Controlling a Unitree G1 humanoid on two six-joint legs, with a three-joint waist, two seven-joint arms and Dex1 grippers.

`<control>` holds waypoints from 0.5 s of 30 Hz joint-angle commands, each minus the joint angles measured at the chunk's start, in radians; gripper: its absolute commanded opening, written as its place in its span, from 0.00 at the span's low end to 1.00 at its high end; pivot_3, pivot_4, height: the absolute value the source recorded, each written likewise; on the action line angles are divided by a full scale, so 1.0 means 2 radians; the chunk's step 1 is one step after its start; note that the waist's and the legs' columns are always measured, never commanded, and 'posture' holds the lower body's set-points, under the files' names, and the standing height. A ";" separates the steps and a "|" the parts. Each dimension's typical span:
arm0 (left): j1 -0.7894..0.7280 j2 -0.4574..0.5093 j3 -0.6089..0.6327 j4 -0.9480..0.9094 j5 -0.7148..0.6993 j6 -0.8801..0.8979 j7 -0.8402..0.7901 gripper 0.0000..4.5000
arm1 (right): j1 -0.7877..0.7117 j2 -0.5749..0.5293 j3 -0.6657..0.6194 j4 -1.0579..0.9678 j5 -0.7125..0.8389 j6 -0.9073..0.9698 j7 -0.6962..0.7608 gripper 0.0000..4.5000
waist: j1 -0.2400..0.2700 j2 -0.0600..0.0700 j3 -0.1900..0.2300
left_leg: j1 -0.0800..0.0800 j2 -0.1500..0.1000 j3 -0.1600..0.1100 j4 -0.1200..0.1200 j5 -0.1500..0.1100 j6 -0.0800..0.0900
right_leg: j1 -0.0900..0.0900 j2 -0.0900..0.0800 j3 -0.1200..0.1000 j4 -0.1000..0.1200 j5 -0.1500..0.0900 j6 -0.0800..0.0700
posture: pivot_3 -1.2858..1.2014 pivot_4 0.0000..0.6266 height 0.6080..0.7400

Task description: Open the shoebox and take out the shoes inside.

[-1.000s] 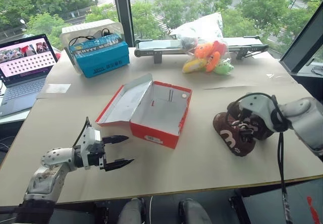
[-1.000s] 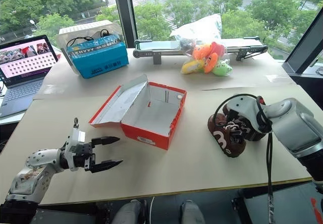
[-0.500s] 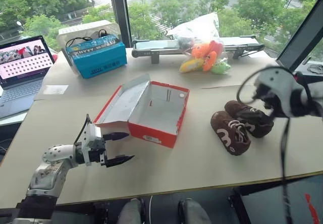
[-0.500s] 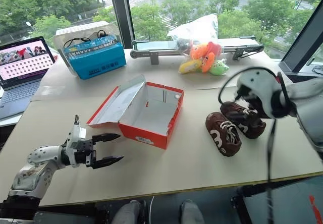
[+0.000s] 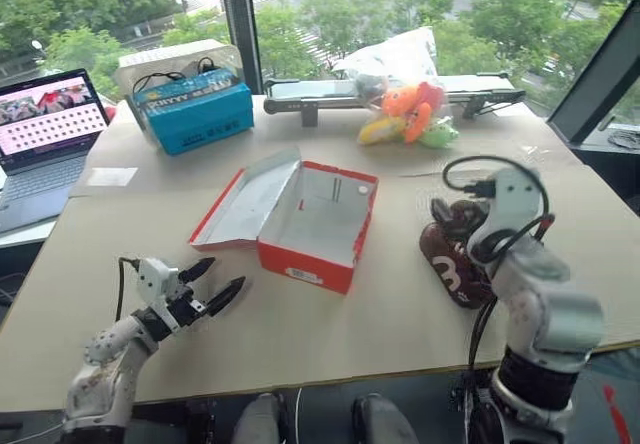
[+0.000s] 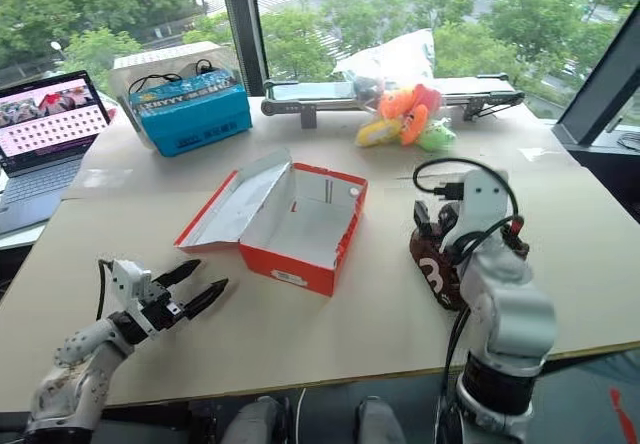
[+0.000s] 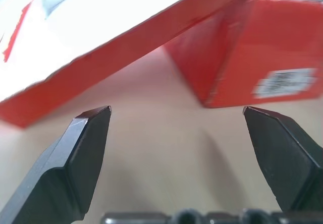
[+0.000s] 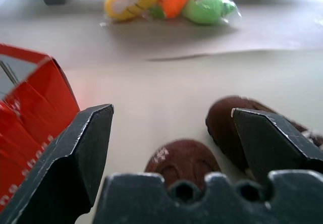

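Beside the open shoebox (image 5: pixel 300 219), the shoes (image 5: pixel 455 259) lie released, both grippers' fingers spread wide

Table (image 5: pixel 400 334) with shoebox (image 5: pixel 300 214), shoes (image 5: pixel 450 264)

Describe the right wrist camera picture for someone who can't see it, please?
Two open black gripper fingers frame a pair of dark brown fuzzy shoes lying on a beige table. A corner of the red shoebox stands to one side, and a clear bag of orange, yellow and green plush toys lies farther off.
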 commanded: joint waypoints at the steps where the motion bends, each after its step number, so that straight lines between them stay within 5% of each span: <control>1: 0.000 -0.031 0.010 0.029 0.044 -0.045 0.071 1.00 | 0.048 -0.006 0.106 -0.015 -0.027 -0.056 -0.012 0.99 | -0.002 0.000 -0.001 | 0.001 0.000 0.000 0.000 0.000 0.000 | 0.000 0.000 0.000 0.000 0.000 0.000 | 0.52 0.24 1.00; 8: -0.007 -0.042 0.008 0.069 0.078 -0.081 0.104 1.00 | 0.132 -0.030 0.186 0.022 -0.066 -0.154 -0.020 0.99 | -0.006 0.000 -0.002 | 0.009 0.001 -0.001 -0.001 -0.003 -0.005 | 0.008 -0.001 -0.002 -0.001 -0.004 -0.001 | 0.52 0.24 1.00; 15: -0.015 -0.045 0.012 0.076 0.081 -0.083 0.125 1.00 | 0.164 -0.013 0.154 0.043 -0.055 -0.185 -0.022 0.99 | -0.006 -0.001 -0.003 | 0.010 0.002 -0.001 -0.003 -0.003 -0.005 | 0.008 -0.002 -0.002 -0.002 -0.004 -0.001 | 0.52 0.24 1.00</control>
